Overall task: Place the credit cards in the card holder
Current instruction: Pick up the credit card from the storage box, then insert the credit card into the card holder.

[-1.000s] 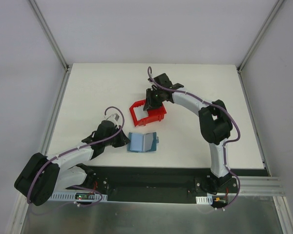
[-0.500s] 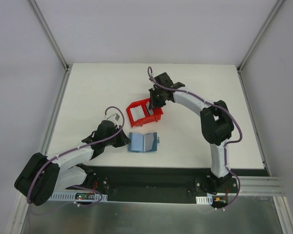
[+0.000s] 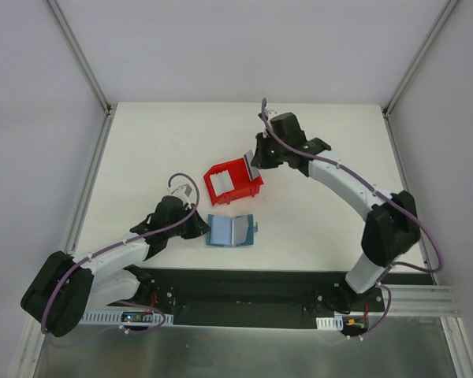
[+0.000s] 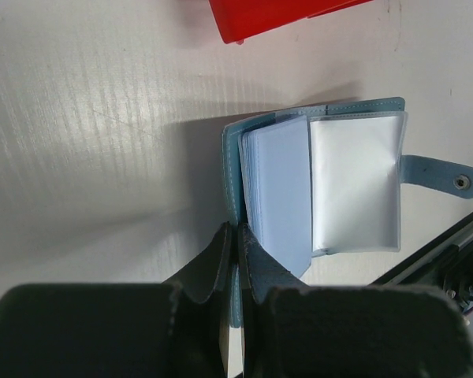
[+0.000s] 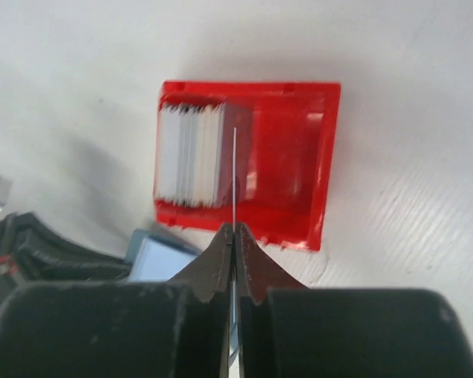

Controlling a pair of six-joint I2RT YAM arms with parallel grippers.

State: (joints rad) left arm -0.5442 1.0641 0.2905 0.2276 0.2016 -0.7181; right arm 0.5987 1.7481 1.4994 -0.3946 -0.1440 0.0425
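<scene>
held card (image 5: pixel 234 169): one thin pale credit card, seen edge-on, hanging over the red bin (image 5: pixel 327 157) and touching nothing below.
right end effector (image 5: pixel 234 232): fingers pressed together on the card's upper edge. The hold looks slim, so a quick swing could let the card pivot or slip out.
spare cards (image 5: pixel 188 164): a stack standing on edge at one side of the bin.
card holder (image 4: pixel 315 185): lying open on the tabletop (image 3: pixel 158 150), just beside the bin, towards the arms.
sleeves (image 4: pixel 277 185): several clear ones, fanned and overlapping. I reckon the card could land on top of them or between two, not in a pocket.
left end effector (image 4: pixel 236 236): clamped shut on the teal cover's edge, pinning it. If that grip shifts, the holder may slide or fold under the card's push.
approach: the card probably needs turning to meet a pocket mouth; arriving skewed, it could bend or buckle the sleeve.
</scene>
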